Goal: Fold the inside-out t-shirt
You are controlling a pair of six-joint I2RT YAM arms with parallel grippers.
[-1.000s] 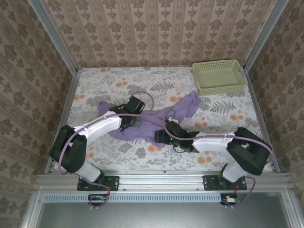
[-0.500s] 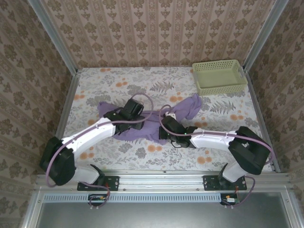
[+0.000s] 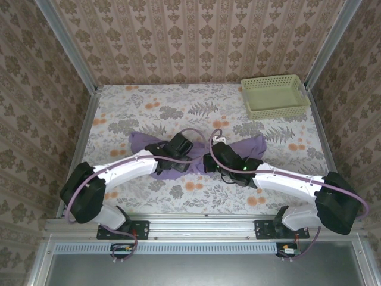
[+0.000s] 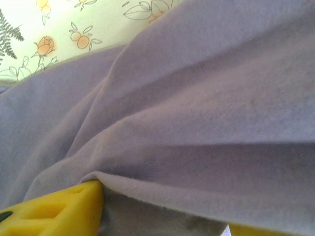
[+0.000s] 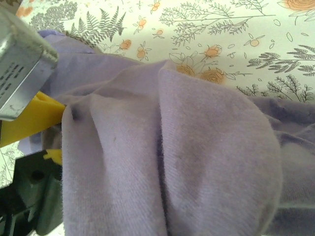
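right hand [image 3: 208, 162] grips the bunched lavender t-shirt [image 3: 141, 142].

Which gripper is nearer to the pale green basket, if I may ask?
Right. The right gripper holds up a bunch of the t-shirt, left of the basket; the left gripper is farther left.

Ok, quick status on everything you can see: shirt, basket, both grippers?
t-shirt: crumpled, not yet folded, both grippers at its middle.
basket: upright, empty, far right corner.
left gripper: open, cloth draped across its fingers.
right gripper: shut on a bunch of the t-shirt.
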